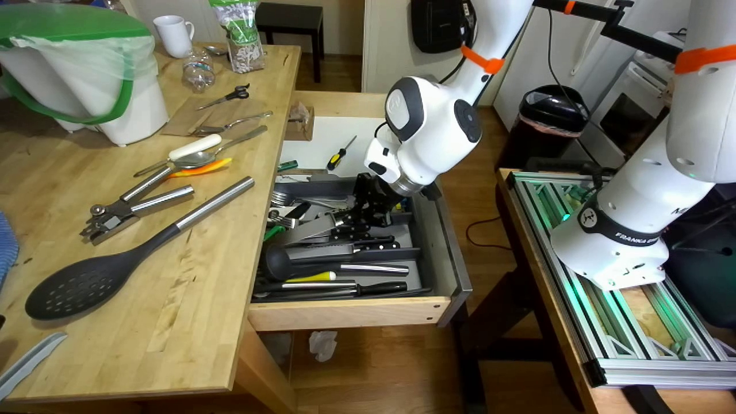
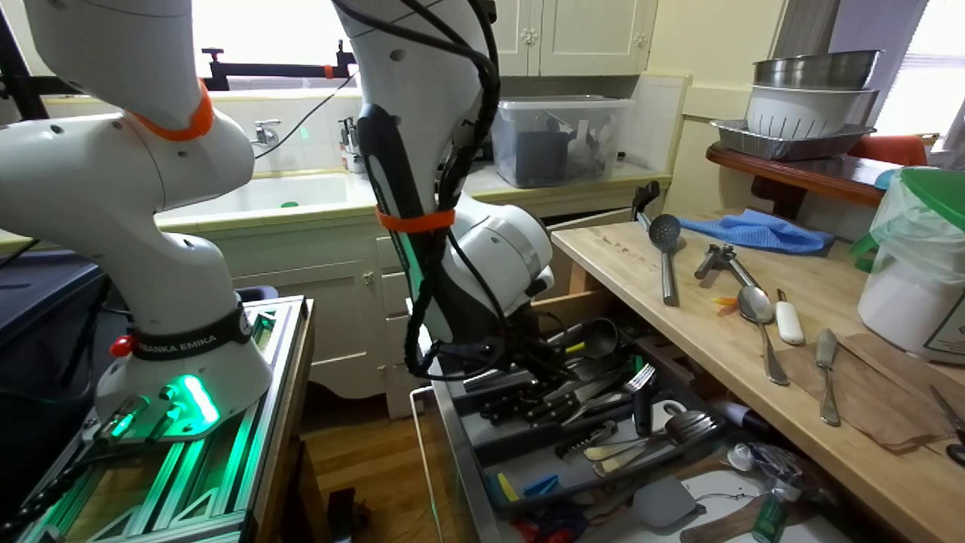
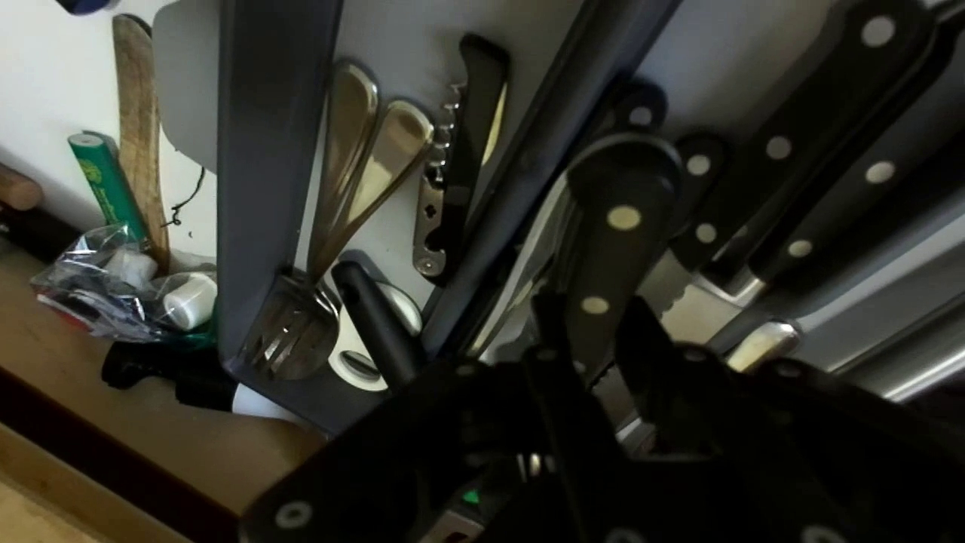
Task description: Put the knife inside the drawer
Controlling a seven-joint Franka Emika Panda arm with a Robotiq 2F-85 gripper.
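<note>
Black and riveted at the handle, the knife (image 3: 618, 253) shows in the wrist view, where the gripper (image 3: 592, 311) looks clamped on it, a finger to each side. In an exterior view, a broad grey blade (image 1: 310, 228) points toward the long edge of the table (image 1: 190, 299), inside the drawer (image 1: 349, 316), pulled out between that edge's two corners. In an exterior view, the gripper is over the tray (image 2: 539, 436), too dark at its fingertips to read. Carrying in looks done; release and retreat are left. Whether the knife already rests on the tray, I cannot tell.
</note>
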